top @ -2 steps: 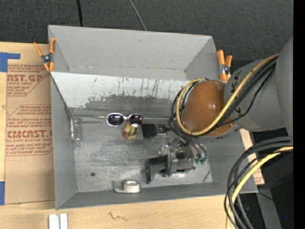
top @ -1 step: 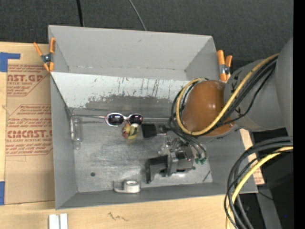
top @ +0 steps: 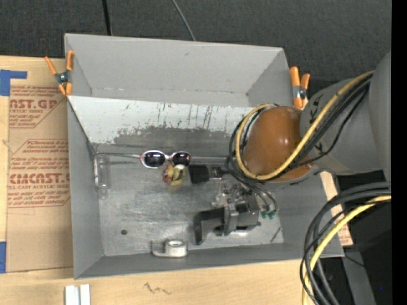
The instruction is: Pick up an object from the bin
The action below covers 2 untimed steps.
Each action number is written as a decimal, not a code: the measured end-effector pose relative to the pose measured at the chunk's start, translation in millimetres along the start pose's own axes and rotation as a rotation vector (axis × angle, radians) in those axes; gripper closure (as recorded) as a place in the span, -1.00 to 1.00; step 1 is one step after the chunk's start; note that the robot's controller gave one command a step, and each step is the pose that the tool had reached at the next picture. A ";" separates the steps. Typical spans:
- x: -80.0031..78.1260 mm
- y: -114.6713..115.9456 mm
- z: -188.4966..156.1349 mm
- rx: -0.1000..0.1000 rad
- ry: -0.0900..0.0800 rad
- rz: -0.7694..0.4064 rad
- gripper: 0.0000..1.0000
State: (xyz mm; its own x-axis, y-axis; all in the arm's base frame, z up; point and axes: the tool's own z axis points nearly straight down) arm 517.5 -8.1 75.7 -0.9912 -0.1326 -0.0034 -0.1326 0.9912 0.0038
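Grey metal bin (top: pixel 172 68), floor mostly bare, few loose things.

- Far left, against the left wall: clear plastic piece (top: pixel 100 175), standing roughly along the wall. Well apart from the arm.
- Left of centre, near the back of the floor: sunglasses (top: pixel 165 159), pale frame, dark lenses, long axis running left-right.
- Just below the right lens, touching or nearly so: small yellow-and-red thing (top: pixel 175 175); kind not clear.
- Just beside that, to its right: black block (top: pixel 198 173).
- Front of the floor, close to the front wall: pale round piece (top: pixel 170 249), flattish, long axis roughly along that wall.
- Right of centre: gripper (top: pixel 207 226), low over bare floor, nothing seen held in it. Cannot tell whether it is wide or narrow; the dark parts merge.
- Further right: orange cover (top: pixel 273 142) on the wrist with looped cables, arm entering from the right.

Relation that matters: the gripper sits between two candidates. The pale round piece lies to its left and toward the front wall, near. The black block lies behind it, toward the back wall, at about the same remove. Judgement: either pick needs a short sideways shift first; the front wall crowds the round piece.
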 end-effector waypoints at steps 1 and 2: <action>1.7 -0.1 -12.3 0.001 0.007 0.001 1.00; 0.6 -0.2 -20.0 0.002 0.004 0.001 1.00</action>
